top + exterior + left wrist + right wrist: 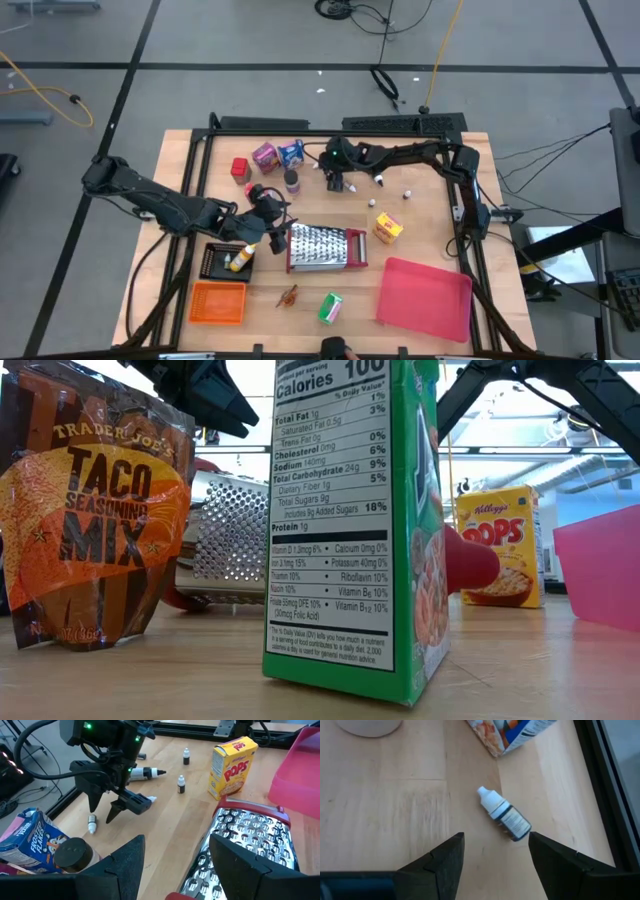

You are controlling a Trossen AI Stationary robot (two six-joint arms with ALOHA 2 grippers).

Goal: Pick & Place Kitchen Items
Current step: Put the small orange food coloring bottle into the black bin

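Note:
My right gripper [495, 860] is open, pointing down at the far part of the table [336, 185]. Its fingers hover over a tiny white-capped bottle [505, 817] that lies on its side; the left wrist view shows this bottle [91, 823] below the fingertips, untouched. My left gripper [175, 865] is open and empty, just left of the steel grater [325, 247]. A blue cereal box [291, 152], a pink-purple box [265, 155], a red box [240, 167] and a dark jar [292, 180] stand nearby. Farther right are the yellow Pops box [388, 228] and tiny bottles [181, 784].
A flat red tray [425, 297] lies at the near right. An orange basket [218, 302] and a black basket [225, 260] sit near left. A green box [350, 520] and a taco mix packet [95, 510] stand by the near edge. A black frame rail [600, 780] runs beside the bottle.

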